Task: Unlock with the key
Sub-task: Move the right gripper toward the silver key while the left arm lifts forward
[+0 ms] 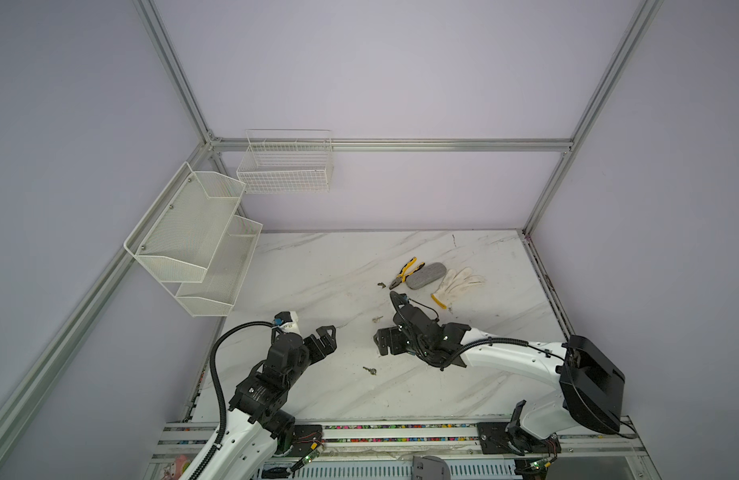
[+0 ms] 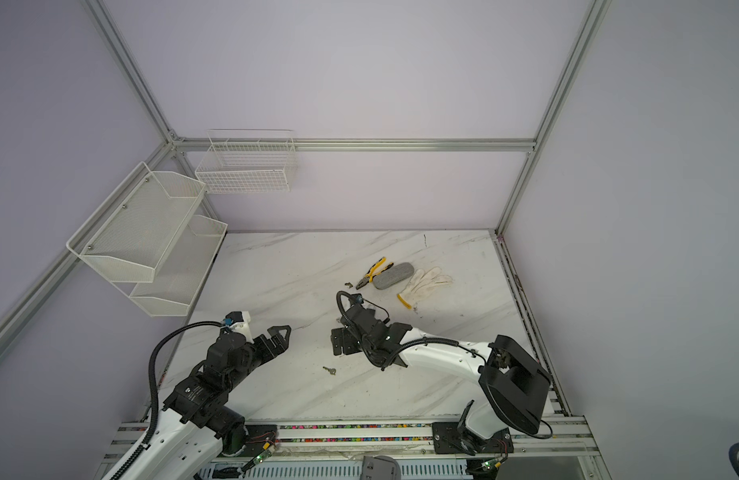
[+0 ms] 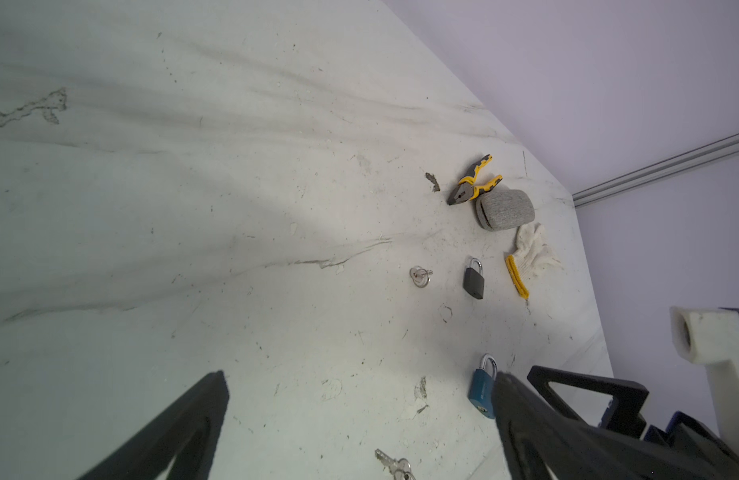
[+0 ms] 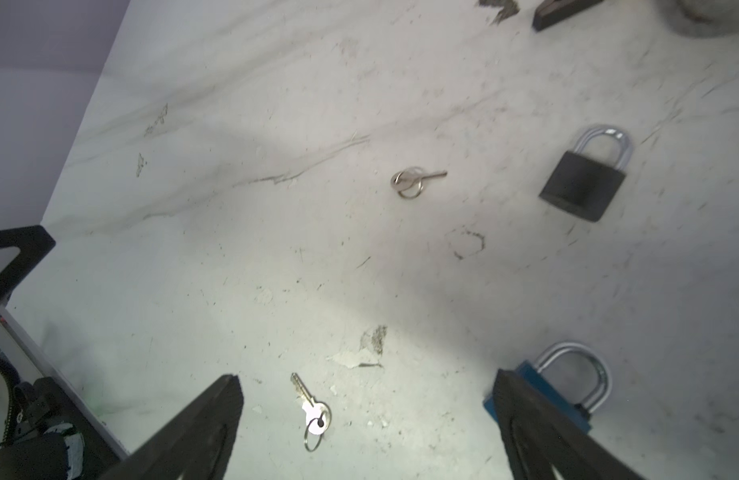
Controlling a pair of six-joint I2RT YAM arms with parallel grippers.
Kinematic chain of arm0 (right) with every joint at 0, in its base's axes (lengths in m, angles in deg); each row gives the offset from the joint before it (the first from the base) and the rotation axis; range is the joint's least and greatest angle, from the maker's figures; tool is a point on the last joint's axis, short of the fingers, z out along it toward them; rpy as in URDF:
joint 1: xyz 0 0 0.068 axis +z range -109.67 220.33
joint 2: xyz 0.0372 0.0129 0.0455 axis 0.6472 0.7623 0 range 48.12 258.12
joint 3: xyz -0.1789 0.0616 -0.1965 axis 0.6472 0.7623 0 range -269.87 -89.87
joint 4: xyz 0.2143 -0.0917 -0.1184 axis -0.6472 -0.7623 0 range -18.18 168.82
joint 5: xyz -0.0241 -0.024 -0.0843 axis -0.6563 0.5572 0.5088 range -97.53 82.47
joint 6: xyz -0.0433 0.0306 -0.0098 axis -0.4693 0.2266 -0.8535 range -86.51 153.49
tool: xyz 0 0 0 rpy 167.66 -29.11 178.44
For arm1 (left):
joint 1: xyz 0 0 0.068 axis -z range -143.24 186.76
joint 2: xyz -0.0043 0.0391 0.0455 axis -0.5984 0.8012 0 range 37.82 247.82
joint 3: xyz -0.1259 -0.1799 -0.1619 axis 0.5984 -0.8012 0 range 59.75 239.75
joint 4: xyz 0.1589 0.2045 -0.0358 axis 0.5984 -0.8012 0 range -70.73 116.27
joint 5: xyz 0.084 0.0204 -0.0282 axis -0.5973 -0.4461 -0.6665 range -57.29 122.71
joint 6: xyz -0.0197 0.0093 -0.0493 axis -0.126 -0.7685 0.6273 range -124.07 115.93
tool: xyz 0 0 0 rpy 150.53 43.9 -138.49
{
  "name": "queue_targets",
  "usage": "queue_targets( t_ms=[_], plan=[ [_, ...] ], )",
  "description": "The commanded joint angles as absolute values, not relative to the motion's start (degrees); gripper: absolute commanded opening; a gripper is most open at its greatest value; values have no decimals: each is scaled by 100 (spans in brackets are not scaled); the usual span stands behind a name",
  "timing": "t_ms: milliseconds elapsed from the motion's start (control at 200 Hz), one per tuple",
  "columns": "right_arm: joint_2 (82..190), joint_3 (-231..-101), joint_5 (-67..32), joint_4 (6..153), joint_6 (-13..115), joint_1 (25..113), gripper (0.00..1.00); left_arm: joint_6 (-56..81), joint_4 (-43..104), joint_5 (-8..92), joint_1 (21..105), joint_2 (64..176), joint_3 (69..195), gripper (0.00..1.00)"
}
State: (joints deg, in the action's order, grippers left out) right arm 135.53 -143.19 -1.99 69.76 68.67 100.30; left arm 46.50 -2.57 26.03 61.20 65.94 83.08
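On the marble-patterned desk (image 1: 309,266), toward its far right side, yellow-handled pliers (image 1: 405,273) lay close against a grey oval pouch (image 1: 426,275). A white knit glove (image 1: 459,282) with a yellow cuff lay just beside that pouch. A white two-tier mesh shelf (image 1: 193,245) hung on the left wall, and a white wire basket (image 1: 285,166) hung on the back wall near the corner.

The white table (image 1: 317,266) shows grey veins; black padlock (image 4: 582,185), blue padlock (image 3: 479,392), silver keys (image 4: 409,182), yellow-black pliers (image 3: 473,183), grey case (image 3: 507,210), white glove (image 3: 534,249) with yellow cuff.
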Motion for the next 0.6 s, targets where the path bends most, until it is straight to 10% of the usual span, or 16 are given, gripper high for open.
queue_targets(
  t_ms=[0, 595],
  plan=[
    [13806, -14535, 267, 6714, 7466, 10393, 96, 4838, -637, 2684, 6134, 6474, 8313, 100],
    [14727, -14834, 724, 6423, 8213, 11212, 63, 5051, -1231, 2909, 6134, 6383, 8383, 100]
  ],
)
